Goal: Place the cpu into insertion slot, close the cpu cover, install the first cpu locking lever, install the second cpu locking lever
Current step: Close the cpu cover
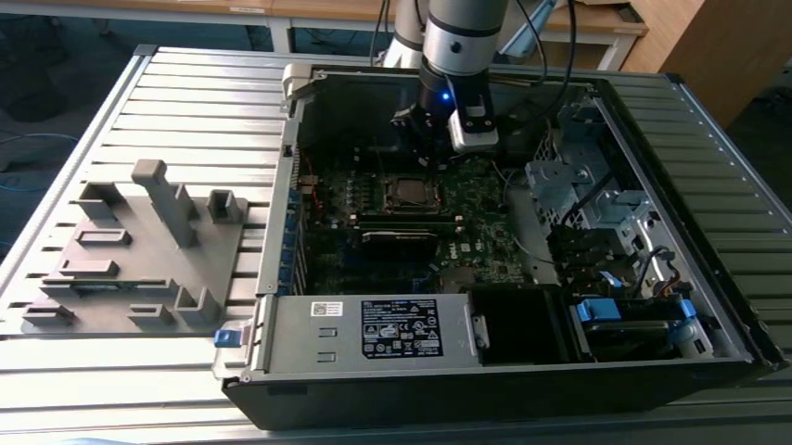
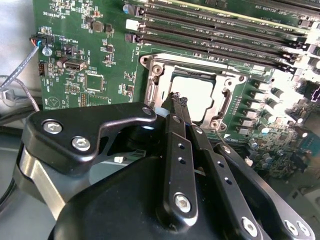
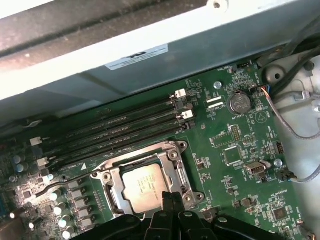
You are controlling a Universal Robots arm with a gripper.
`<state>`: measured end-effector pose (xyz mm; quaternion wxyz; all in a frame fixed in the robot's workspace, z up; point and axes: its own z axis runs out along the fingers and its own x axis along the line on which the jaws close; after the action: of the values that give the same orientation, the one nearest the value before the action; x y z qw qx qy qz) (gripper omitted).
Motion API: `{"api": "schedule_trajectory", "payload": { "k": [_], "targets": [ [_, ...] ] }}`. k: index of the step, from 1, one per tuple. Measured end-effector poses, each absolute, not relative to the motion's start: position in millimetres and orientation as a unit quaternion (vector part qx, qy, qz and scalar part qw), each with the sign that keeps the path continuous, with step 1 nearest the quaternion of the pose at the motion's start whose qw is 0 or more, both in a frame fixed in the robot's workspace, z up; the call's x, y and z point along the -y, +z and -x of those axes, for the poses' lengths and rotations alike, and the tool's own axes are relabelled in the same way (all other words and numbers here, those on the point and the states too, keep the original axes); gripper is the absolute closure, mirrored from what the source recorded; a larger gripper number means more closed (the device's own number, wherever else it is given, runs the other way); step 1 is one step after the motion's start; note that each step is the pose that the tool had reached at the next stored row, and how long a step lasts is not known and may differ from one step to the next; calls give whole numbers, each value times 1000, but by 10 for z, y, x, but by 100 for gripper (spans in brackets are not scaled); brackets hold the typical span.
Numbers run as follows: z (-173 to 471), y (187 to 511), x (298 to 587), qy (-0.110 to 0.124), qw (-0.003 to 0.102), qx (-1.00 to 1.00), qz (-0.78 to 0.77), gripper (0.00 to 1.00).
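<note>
The cpu (image 3: 144, 186) lies flat in the insertion slot (image 3: 106, 176), its dull silver top showing through the window of the cpu cover (image 3: 172, 167). The cover is folded down flat around the chip. My gripper (image 3: 170, 196) is shut with nothing between its thin black fingers, and the tips hover at the socket's edge just over the cover frame. In the second wrist view the tips of the gripper (image 2: 178, 100) meet beside the cpu (image 2: 200, 92). In the exterior view the gripper (image 1: 433, 162) hangs over the socket (image 1: 409, 191) inside the case.
Long black memory slots (image 3: 115, 127) run beside the socket. The open computer case (image 1: 520, 371) walls in the board, with drive bays and cables on the exterior view's right. A grey fixture plate (image 1: 136, 250) sits on the table at the exterior view's left.
</note>
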<state>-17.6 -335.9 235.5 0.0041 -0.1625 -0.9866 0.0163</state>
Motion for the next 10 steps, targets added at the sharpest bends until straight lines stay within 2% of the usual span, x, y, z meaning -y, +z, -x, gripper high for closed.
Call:
{"api": "schedule_trajectory", "payload": {
  "k": [10],
  "targets": [
    [176, 2352, 3359, 8, 5, 992, 127, 89]
  ]
}}
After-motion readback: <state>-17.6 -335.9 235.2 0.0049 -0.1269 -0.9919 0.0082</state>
